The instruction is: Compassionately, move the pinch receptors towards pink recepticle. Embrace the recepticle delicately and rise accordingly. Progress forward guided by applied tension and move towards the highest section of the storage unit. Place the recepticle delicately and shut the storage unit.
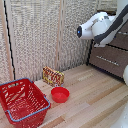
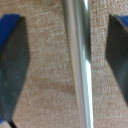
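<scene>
The claw (image 2: 64, 64) is about half open and still opening, empty, straddling a drawer handle (image 2: 80, 64), seemingly for closing the chest (image 1: 111, 54).

This looks like a made-up room in a robot lab, set up like a home. A big white-and-grey robot arm (image 1: 100, 25) reaches toward a brown fabric-fronted chest of drawers (image 1: 111, 55) with thin silver bar handles. Behind the arm stands a wall of pale woven screens (image 1: 40, 35) (more like a stage than a real wall). Well below the arm, on the light wooden table top (image 1: 90, 100), sit a red plastic basket (image 1: 22, 102), a low red bowl (image 1: 60, 94) and a small colourful box (image 1: 53, 76).
</scene>
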{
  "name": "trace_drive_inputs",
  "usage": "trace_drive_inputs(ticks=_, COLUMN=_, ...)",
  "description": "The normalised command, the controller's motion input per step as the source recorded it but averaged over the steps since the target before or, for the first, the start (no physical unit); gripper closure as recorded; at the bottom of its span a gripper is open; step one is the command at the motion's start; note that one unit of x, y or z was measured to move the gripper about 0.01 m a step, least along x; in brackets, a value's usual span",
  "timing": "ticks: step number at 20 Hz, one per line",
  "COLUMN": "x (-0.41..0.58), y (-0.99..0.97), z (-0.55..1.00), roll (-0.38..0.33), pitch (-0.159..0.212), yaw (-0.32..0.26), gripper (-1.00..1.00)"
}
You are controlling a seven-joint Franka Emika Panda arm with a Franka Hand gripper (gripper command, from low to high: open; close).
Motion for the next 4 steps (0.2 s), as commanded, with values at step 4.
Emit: trace_drive_inputs(ticks=4, x=0.123, y=0.58, z=-0.16, roll=0.000, pitch=0.003, yaw=0.000, gripper=-1.00)
